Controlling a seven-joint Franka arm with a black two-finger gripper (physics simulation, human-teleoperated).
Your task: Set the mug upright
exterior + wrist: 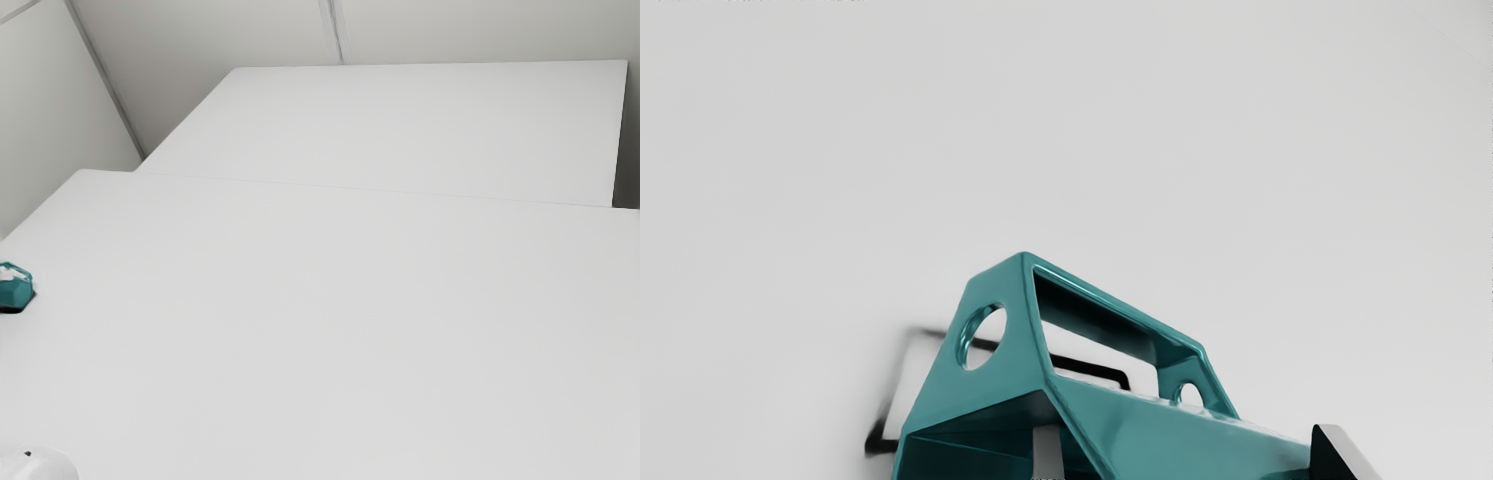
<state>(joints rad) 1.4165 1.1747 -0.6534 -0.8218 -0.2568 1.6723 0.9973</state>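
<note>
Exterior view, left edge: the mug (14,292) is seen lying on its side. The gripper (1188,428) is spread wide around it, no secure grip being evident; by uneven contact from the finger (1048,455) at its mouth (960,460), it could be twisted or rolled.

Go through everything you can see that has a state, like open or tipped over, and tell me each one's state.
Mug: lying on its side, not yet upright.
Mug's handle: free, with neither finger on it.
Claw: open, fingers wide apart, one at the mug's mouth and the other by its far end.
</note>
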